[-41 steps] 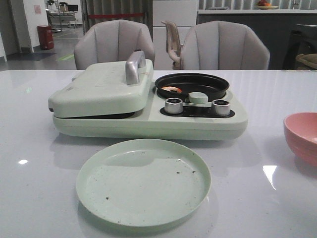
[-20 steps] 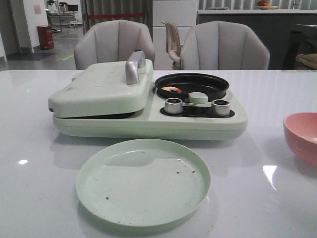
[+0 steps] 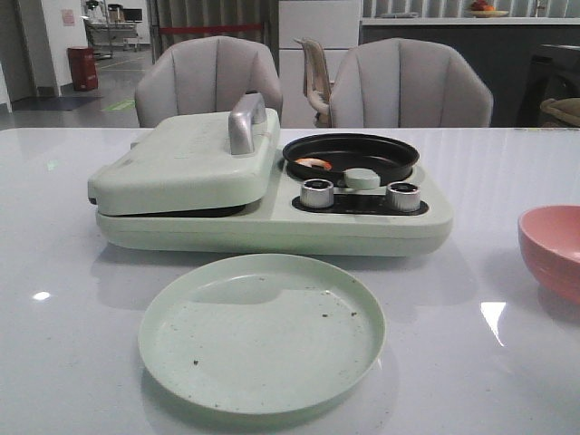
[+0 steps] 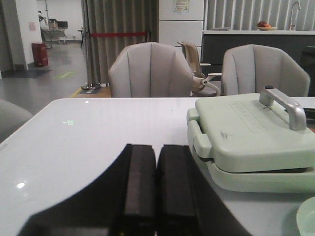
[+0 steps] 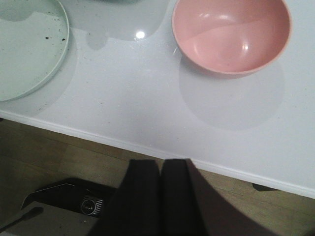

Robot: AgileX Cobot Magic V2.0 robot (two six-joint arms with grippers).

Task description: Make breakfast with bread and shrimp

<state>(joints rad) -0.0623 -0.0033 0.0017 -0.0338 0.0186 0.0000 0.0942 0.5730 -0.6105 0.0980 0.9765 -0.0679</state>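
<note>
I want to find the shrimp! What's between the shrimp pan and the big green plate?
In the front view, two silver knobs on the cooker sit between the pan holding the shrimp and the plate.

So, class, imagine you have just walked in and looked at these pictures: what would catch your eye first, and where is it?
The pale green breakfast maker at the table's centre stands out first, its lid shut on the left side and a black pan on the right holding a small shrimp. In front of it lies an empty green plate with dark crumbs, and a pink bowl sits at the far right. No bread shows.
</note>
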